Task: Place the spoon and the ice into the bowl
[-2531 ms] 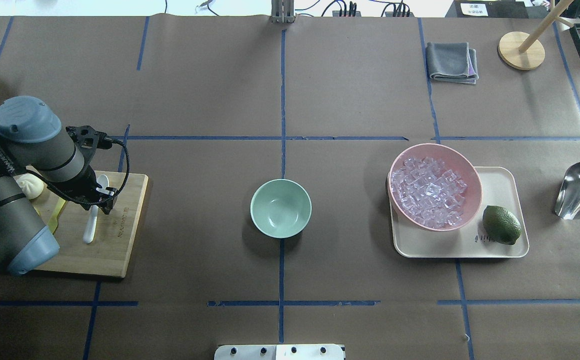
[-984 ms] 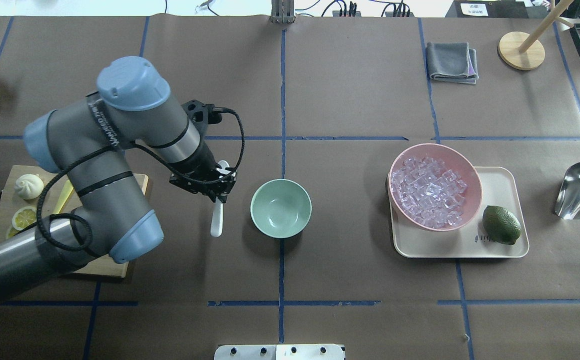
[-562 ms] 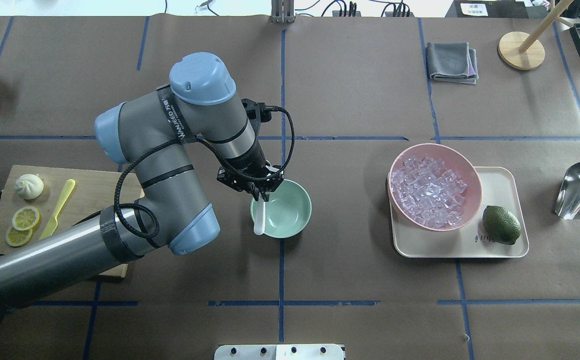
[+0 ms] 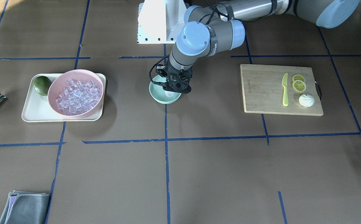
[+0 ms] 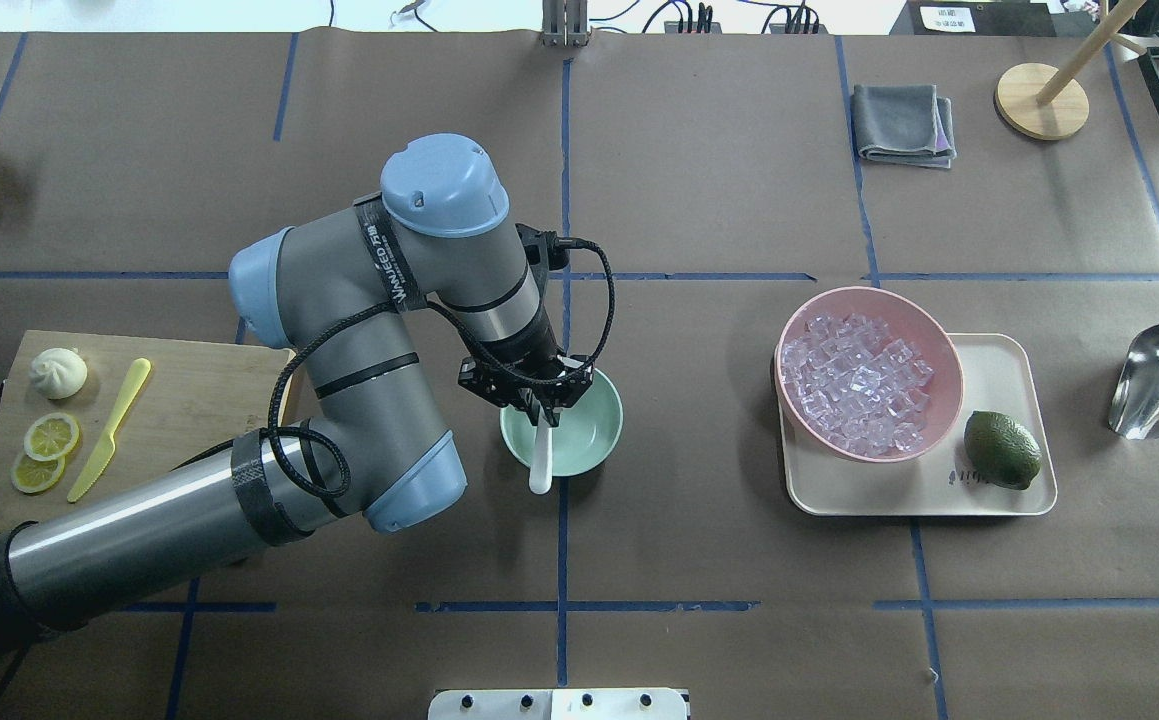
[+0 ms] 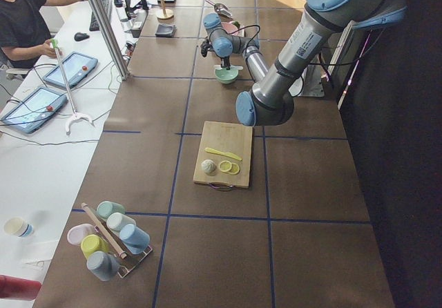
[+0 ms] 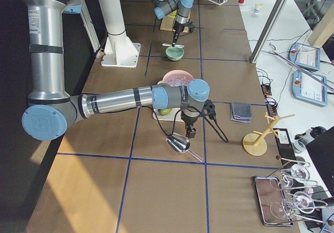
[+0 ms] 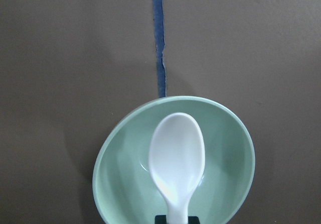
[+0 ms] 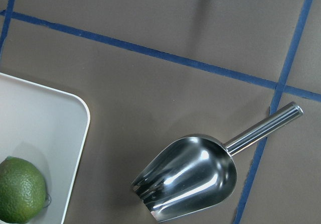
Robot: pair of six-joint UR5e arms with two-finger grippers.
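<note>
1. Worktop (image 5: pixel 719 180): covered in brown paper and divided into rectangles by blue tape lines (image 5: pixel 566 180).
2. Left pincer (image 5: pixel 539 405): positioned over the left part of the bowl (image 5: pixel 594 440) and clamped together on the spoon (image 8: pixel 176 158).
3. Spoon: the oval scoop hangs over the inside of the bowl. The handle end points toward the near edge and shows past the bowl's near rim. Contact with the bowl cannot be determined.
4. Bowl: stands at the centre of the worktop, on a tape line.
5. Ice (image 5: pixel 859 385): piled in the pink bowl (image 5: pixel 947 345), well to the right of the bowl. The pink bowl sits on the left part of a cream tray (image 5: pixel 1009 365), with a lime (image 5: pixel 1002 450) beside it.
6. Right pincer (image 7: pixel 191 135): hangs near the metal scoop (image 9: pixel 190 179), which lies on the worktop right of the tray. Its fingers are apart.
7. Left side: a cutting board (image 5: pixel 199 420) carries a yellow knife (image 5: pixel 109 430), lemon slices (image 5: pixel 51 436) and a bun (image 5: pixel 58 372).
8. Far right: a folded grey cloth (image 5: pixel 904 123) and a wooden stand (image 5: pixel 1042 100).
9. Room: a white side bench (image 6: pixel 27 163) carries tablets (image 6: pixel 69 70); a person (image 6: pixel 24 18) is at its far end. A cup rack (image 6: pixel 110 239) stands on the worktop's near left end.
</note>
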